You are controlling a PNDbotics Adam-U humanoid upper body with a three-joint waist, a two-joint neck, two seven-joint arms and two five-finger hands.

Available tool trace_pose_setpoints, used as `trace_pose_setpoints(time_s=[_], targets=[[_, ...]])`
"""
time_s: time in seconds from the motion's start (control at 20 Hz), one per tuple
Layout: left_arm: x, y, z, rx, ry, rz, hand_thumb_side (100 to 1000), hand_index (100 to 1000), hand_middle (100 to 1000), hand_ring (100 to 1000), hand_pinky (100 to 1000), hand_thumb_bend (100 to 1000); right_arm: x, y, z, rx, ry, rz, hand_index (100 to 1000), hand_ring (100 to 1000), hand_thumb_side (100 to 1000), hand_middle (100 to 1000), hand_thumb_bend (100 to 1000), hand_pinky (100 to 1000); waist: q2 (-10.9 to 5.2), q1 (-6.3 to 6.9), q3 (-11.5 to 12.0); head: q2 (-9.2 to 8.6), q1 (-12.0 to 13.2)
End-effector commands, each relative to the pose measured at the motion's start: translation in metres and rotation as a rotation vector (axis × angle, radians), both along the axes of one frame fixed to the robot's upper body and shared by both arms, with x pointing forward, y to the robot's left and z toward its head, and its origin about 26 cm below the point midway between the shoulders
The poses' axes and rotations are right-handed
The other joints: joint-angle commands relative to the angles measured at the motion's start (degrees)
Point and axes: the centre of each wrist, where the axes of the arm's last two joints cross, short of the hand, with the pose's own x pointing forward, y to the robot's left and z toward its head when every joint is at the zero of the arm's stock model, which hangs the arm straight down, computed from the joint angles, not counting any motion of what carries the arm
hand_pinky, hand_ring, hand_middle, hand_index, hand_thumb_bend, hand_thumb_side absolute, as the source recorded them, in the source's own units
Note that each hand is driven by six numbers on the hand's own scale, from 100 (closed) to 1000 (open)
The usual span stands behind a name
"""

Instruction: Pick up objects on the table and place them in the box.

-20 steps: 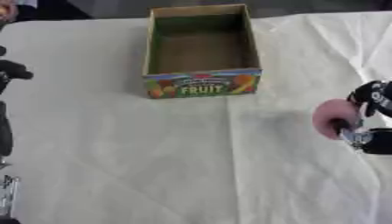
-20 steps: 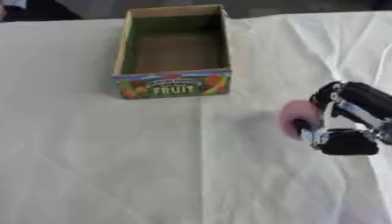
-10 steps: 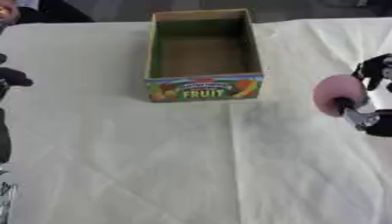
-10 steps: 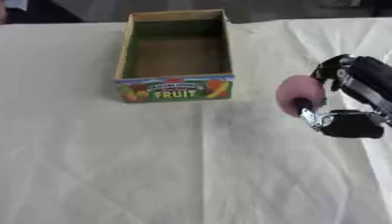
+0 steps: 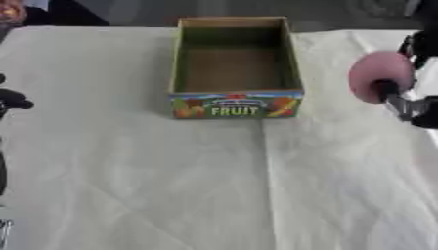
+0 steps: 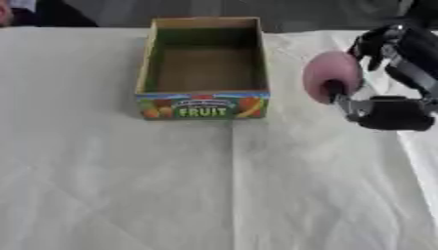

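A round pink object point(image 6: 329, 73) hangs above the white cloth to the right of the box, with my right hand point(image 6: 389, 105) shut on it, thumb across its front. The open cardboard box point(image 6: 204, 105), marked FRUIT on its front panel, stands at the upper middle with nothing visible inside it. My left hand point(image 5: 10, 100) shows only as dark fingers at the left edge of the left eye view, well away from the box.
A white cloth point(image 5: 171, 185) with a crease down the middle covers the table. A dark strip and part of a person lie beyond the far edge at the upper left.
My right hand has lifted the pink object and carried it up and toward the box. The whole picture has also shifted, the box now sitting lower.
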Motion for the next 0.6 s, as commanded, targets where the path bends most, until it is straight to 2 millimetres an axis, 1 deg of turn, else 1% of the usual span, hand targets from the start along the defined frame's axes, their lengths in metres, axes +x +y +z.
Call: trace_pose_setpoints(time_s=[0.05,0.2,0.35,0.6], targets=[[-0.002,0.0,0.011,0.032,-0.04,-0.014,842,748,578,514,520,100,-0.003,0.002,0.025,0.018,-0.047,-0.011,612,655,482,507,100,536,-0.68,-0.12,0.22,-1.29,-1.28],[-0.002,-0.001,0.013,0.039,-0.042,-0.023,845,748,578,514,520,100,0.006,0.003,0.038,0.048,-0.069,-0.014,613,655,482,518,100,535,-0.1,-0.23,0.31,-1.86,-2.5],[-0.001,-0.002,0.014,0.047,-0.044,-0.03,845,747,578,514,521,100,0.018,0.001,0.047,0.067,-0.094,-0.028,613,650,480,519,100,532,0.45,-0.4,0.65,-2.31,-3.64],[0.0,-0.006,0.017,0.059,-0.054,-0.051,845,746,578,514,521,100,0.05,-0.005,0.054,0.121,-0.137,-0.074,611,648,477,527,100,530,1.49,-0.76,1.71,-3.16,-5.66]])
